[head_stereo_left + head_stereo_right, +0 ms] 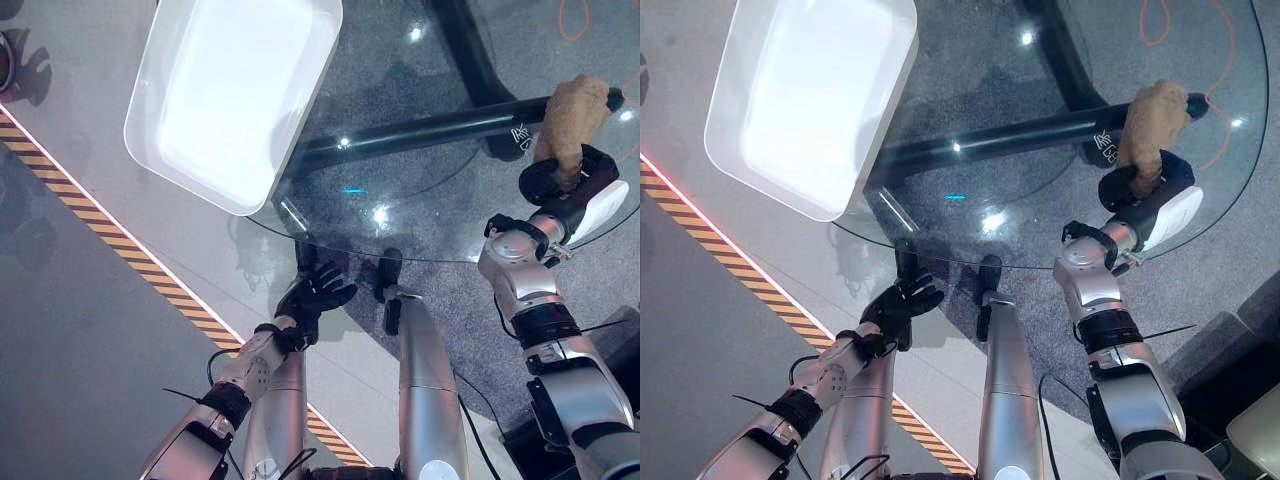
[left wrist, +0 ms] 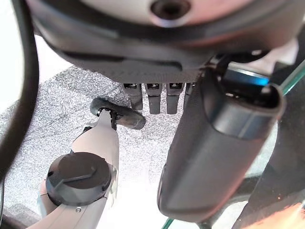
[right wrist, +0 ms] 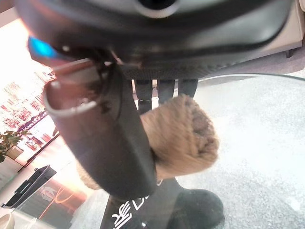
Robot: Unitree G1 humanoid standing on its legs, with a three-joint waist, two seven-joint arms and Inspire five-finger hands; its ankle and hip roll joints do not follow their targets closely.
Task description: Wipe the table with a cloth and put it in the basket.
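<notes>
Tan, nubbly-textured cloth [image 1: 572,120] is what your right hand [image 1: 566,186] is gripping, with the thumb and fingers curling round its lower part while a bunched, rounded end is standing up beyond the fingers. The cloth is being held over the far right part of the round glass worktop [image 1: 420,215]; whether it is touching the glass you cannot tell. In the right wrist view the cloth [image 3: 178,136] is showing as a thick, looped-pile roll, pinched between the thumb and the row of fingers. White lettering is showing on the dark base under the glass, but you cannot read it. The white basket [image 1: 232,95], a shallow rectangular tray, is sitting on the far left edge of the worktop, well apart from the cloth. Your left hand [image 1: 312,295] is hanging below the near rim of the worktop, fingers spread and relaxed, holding nothing.
</notes>
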